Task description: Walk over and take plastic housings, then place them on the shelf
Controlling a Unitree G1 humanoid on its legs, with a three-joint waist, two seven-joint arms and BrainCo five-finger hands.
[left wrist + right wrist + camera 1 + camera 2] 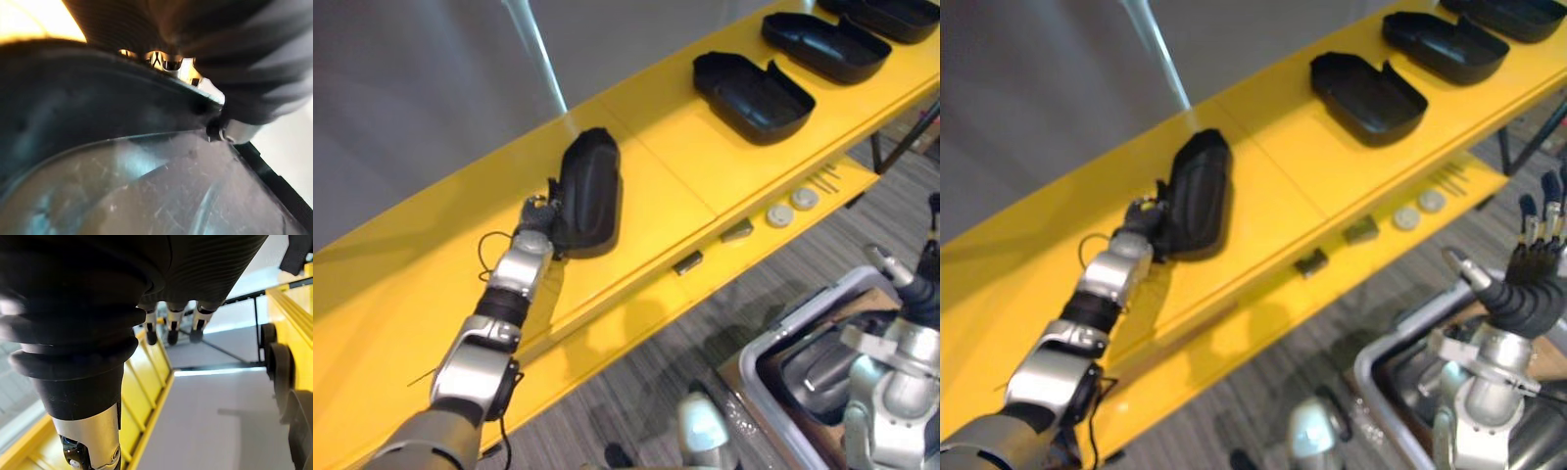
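- Left eye view: left arm reaches from lower left onto yellow shelf (pixel 666 166), left hand (pixel 540 217) at black housing (pixel 590 191)'s lower end; fingers hidden, grip cannot be told
- Housing sits centre-left on shelf, long axis running up-frame, tilted slightly right
- At right edge, right hand (pixel 1533 269) raised, fingers straight, released

Bright, even light falls from above on the yellow shelf (pixel 705 166), which glows without harsh glare. A pale streak of light runs down the grey wall (pixel 536 54) at the far side. The dark housing (pixel 590 191) beside the left hand (pixel 540 217) throws a soft shadow on its near side. The floor (pixel 803 255) on the right lies dimmer. In the left wrist view one corner burns out to white-yellow; in the right wrist view a bright strip crosses the wall
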